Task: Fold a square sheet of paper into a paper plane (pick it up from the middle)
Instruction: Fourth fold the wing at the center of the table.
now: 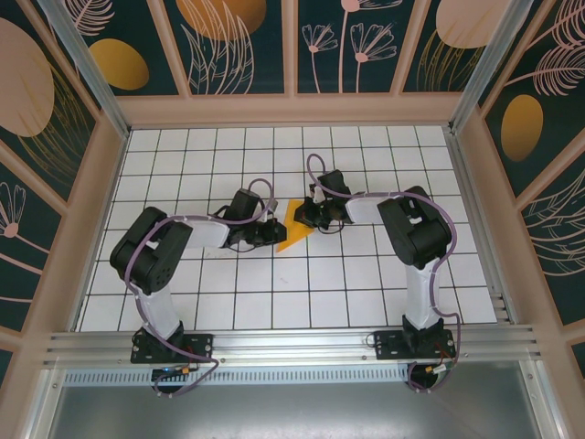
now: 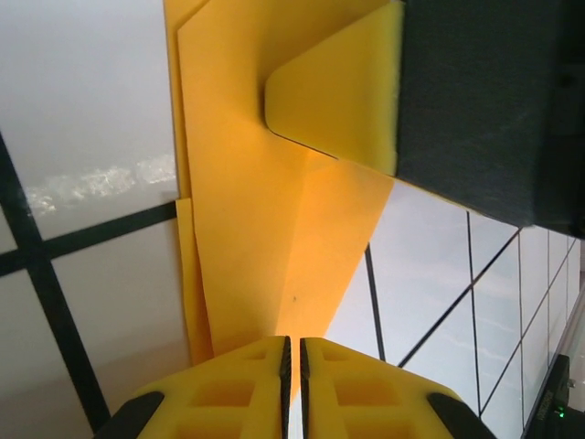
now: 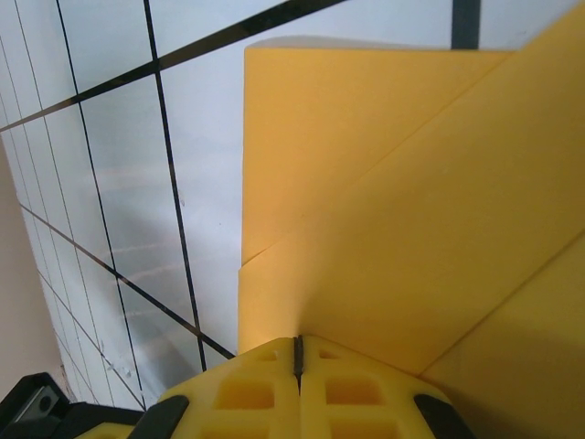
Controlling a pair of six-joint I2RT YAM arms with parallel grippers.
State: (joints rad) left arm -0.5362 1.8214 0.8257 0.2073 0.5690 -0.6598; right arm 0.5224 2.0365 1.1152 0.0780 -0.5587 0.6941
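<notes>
Only one side of the creased sheet of paper (image 1: 292, 230) was pinched, tbh. The left gripper (image 2: 292, 352) was slightly open just over it, the right gripper (image 3: 298, 352) clamped tight on it.

Both arms rise from their bases, fold at the elbow and reach inward, so the two wrists meet low between them. The left gripper (image 1: 273, 232) points right, its jaws slightly open just over the folded paper (image 1: 292, 226). The right gripper (image 1: 307, 217) points left, jaws pressed together on that paper, close to the left one
</notes>
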